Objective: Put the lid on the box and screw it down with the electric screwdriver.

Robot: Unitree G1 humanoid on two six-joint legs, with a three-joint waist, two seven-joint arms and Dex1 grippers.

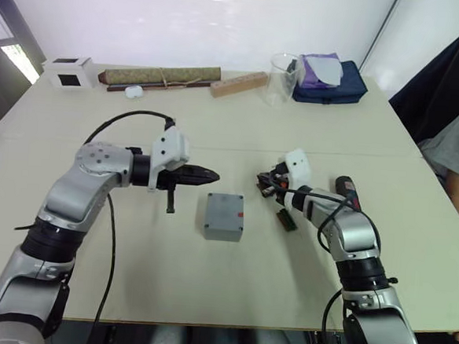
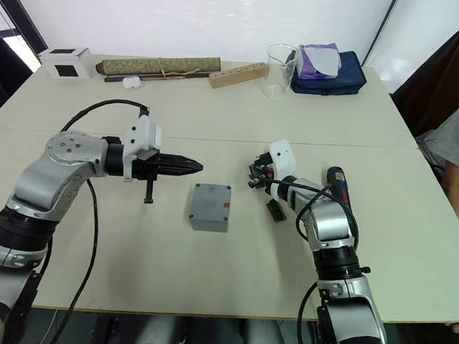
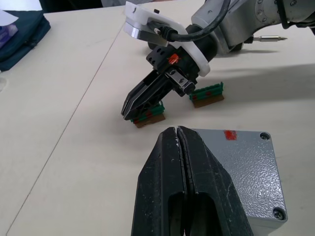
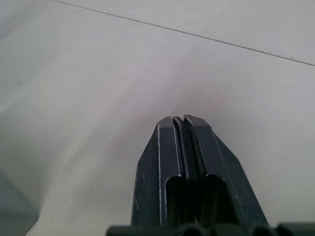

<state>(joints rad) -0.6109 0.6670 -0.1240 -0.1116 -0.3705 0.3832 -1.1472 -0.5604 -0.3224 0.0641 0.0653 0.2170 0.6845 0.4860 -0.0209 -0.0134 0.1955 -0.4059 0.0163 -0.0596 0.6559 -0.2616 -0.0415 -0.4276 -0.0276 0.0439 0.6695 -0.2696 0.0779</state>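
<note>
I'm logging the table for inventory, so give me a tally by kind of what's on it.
Grey box with lid on: 1
Electric screwdriver: 1
Green terminal strips: 2
White cube: 1
Brown roll: 1
Wooden block: 1
Clear beaker: 1
Blue pouch: 1
Purple packet: 1
Small white object: 1
Total: 11

- No words, brand names or numbers can be read on anything on the table.
- The one sign is a small plain red mark on the box (image 1: 225, 216), near its 3 o'clock edge; it carries no letters.
- The white cube (image 1: 68, 72) at about 10 o'clock on the table shows a black square face, with no writing legible on it.
</note>
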